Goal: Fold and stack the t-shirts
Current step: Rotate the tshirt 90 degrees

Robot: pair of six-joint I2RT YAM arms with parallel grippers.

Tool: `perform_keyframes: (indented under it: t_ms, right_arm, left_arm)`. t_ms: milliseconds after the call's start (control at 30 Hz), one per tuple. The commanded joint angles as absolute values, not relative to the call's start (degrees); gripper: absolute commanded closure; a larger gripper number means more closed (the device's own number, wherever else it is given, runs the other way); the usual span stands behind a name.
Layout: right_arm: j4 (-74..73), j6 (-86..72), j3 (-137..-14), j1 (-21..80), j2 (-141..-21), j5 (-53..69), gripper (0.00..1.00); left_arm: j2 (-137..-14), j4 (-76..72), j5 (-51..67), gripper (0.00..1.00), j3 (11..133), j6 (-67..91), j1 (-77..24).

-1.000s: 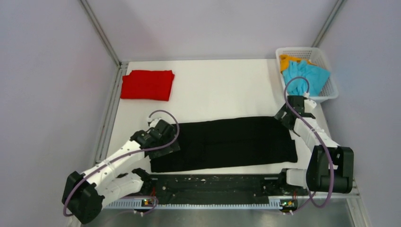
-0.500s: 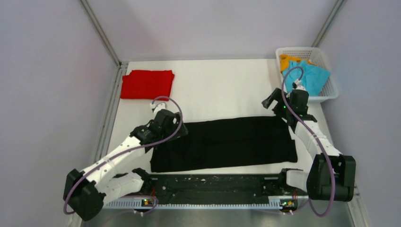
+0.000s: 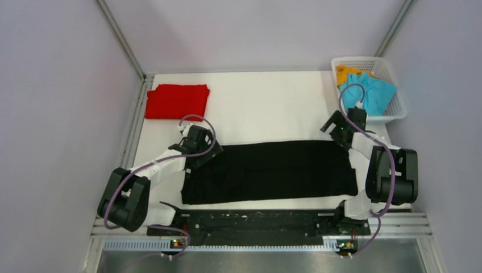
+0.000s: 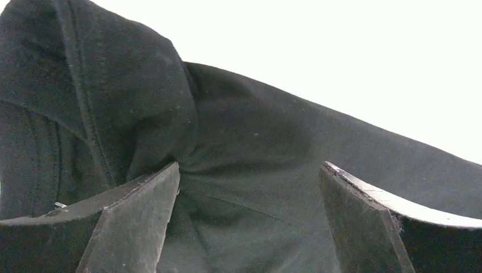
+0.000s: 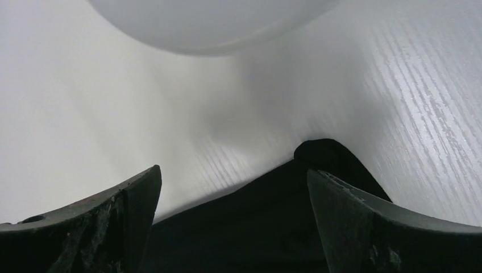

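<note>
**Reaching for the far corners of the black shirt, both hands open**

Lying as a long folded band, the black t-shirt point(image 3: 267, 170) sits on the near half of the surface point(image 3: 261, 108), its long axis running left to right, parallel to the arm bases. Left hand point(image 4: 247, 216) is at the band's far-left corner, fingers spread, with bunched black cloth between them but not pinched. Right hand point(image 5: 233, 216) is at the far-right corner, fingers also spread. The cloth corner pokes up between them and nothing is gripped. Each arm is nearest its own end, so this reads as a two-handed grasp of the far edge, probably to fold it toward the near edge. That is a guess.

Red t-shirt point(image 3: 176, 102) lies folded at the far-left corner of the surface, well apart from both hands. Cyan garment point(image 3: 372, 91) and orange garment point(image 3: 344, 73) are in the basket point(image 3: 402, 105) at far right, just beyond the right hand.

Versus a second ago: the left hand has gone from the band's left short edge up to its far-left corner. The right hand has shifted slightly left near its corner, and both elbows have moved forward, away from the near edge. The shirt has barely moved.
</note>
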State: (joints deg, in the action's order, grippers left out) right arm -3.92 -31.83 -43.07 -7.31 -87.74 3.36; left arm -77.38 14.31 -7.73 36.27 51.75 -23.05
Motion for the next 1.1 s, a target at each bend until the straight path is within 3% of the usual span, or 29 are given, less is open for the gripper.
perform_keyframes:
  t_ms: [0,100,267,467,533,667,833,967,1067]
  right_arm:
    - [-11.2,-33.1,-44.8,-9.0,-89.1,-8.1,0.01]
    - [-15.7,-33.6,-46.4,-10.4,-86.8,-16.5,0.01]
    - [-20.6,-34.3,-47.7,-14.7,-81.1,-20.2,0.01]
    - [-10.5,-33.2,-42.3,-13.7,-73.3,2.6,0.02]
    - [-9.8,-31.5,-42.5,-9.1,-72.3,4.2,0.02]
    - [-9.3,-30.0,-41.9,2.2,-73.7,4.2,0.02]
    - [-9.6,-32.7,-37.0,6.4,-75.9,13.0,0.02]
    - [-12.3,-30.6,-34.7,12.3,-77.0,18.7,0.02]
    - [-13.3,-30.3,-33.8,16.6,-77.3,21.6,0.02]
  left_arm:
    - [-84.0,9.7,-5.7,0.01,32.9,53.2,-19.7]
    - [-88.2,10.8,-6.0,0.02,36.9,53.1,-19.0]
    - [-98.7,12.2,-1.5,0.02,48.6,52.2,-18.7]
    - [-118.8,6.0,17.4,0.09,75.6,54.5,-18.9]
    - [-125.5,5.6,19.4,0.09,85.5,56.7,-19.0]
    - [-139.5,4.3,16.0,0.09,104.7,61.7,-19.2]
    - [-157.5,0.8,12.3,0.01,129.6,71.9,-19.1]
    - [-168.6,-20.2,9.8,0.01,136.4,88.6,-20.1]
    - [-174.4,-15.4,3.9,0.01,145.7,89.8,-21.4]
